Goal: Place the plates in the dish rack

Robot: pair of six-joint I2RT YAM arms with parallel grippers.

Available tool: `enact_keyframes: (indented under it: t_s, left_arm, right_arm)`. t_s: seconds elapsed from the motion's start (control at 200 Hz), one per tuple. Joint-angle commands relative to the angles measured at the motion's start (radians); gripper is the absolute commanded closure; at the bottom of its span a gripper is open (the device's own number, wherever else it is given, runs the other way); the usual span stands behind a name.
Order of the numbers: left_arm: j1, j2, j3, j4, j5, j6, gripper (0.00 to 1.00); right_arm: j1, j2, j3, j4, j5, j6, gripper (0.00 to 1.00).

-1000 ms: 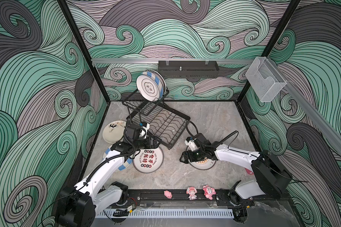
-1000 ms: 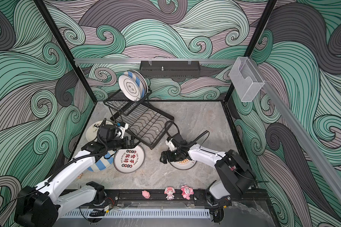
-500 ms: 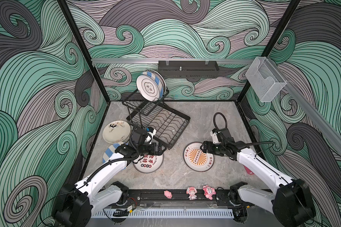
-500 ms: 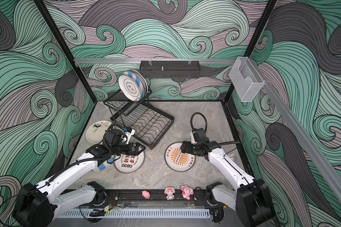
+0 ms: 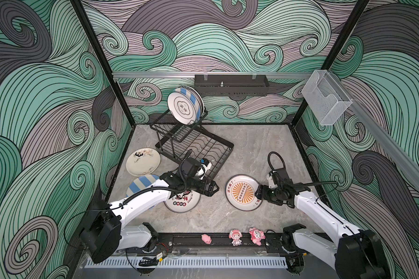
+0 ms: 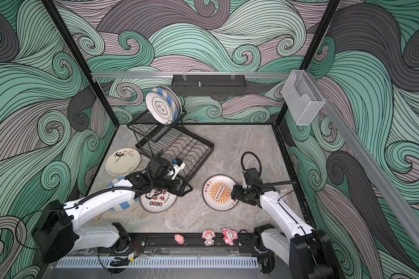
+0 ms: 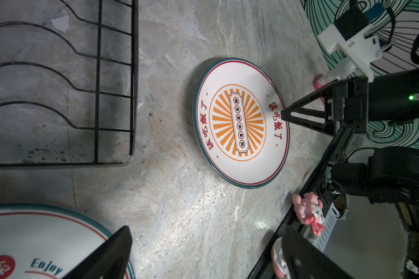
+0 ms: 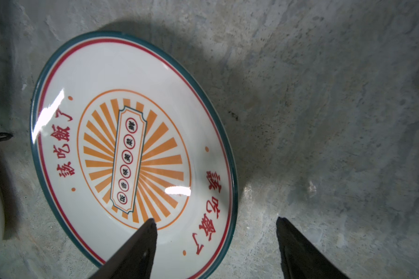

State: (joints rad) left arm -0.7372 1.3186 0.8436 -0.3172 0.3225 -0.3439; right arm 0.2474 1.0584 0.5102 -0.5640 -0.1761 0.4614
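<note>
Between the wide-spread fingers (image 8: 136,244) of the right gripper (image 8: 215,219), the rim of the sunburst plate (image 8: 131,157): one fingertip over the white inner face, the partner over bare table (image 8: 336,120) outside the teal edge, clamped on nothing; contact with the plate impossible to tell. In both top views, that spot at the plate's 3 o'clock. Left gripper (image 7: 206,229) likewise spread and empty, one finger over the 2 o'clock rim of the character plate (image 5: 183,203), at 9 o'clock of the sunburst plate and apart from it. Sunburst plate flat, face up, between 4 and 5 o'clock of the dish rack (image 5: 195,147); round, so no long axis, yet printed middle banner running 1 to 7 o'clock. In the rack's raised tier, at its 1 o'clock end, plates on edge, faces toward 7 o'clock: white plate (image 5: 181,106) in front, blue-striped plate (image 5: 196,103) behind. Flat on the table at the rack's 9 o'clock, floral plate (image 5: 143,161); at 8 o'clock, second striped plate (image 5: 140,184), partly under the left arm (image 5: 143,205).
</note>
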Motion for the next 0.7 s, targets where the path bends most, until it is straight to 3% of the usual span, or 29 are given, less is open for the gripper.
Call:
enact_keyframes:
  t_s: [0.0,0.315,0.695]
  left_arm:
    - [-0.026,0.054,0.068,-0.013,-0.036,0.046,0.01]
    - [-0.081,0.237,0.175,-0.007,-0.037,0.070,0.01]
    - [-0.124,0.384,0.272,-0.014,-0.020,0.091,0.01]
  right_arm:
    - [-0.007,-0.003,-0.024,0.071,-0.038,0.024,0.22]
    - [-0.021,0.005,-0.094,0.196,-0.097,0.046,0.23]
    - [-0.071,-0.017,-0.121,0.198,-0.136,0.042,0.24]
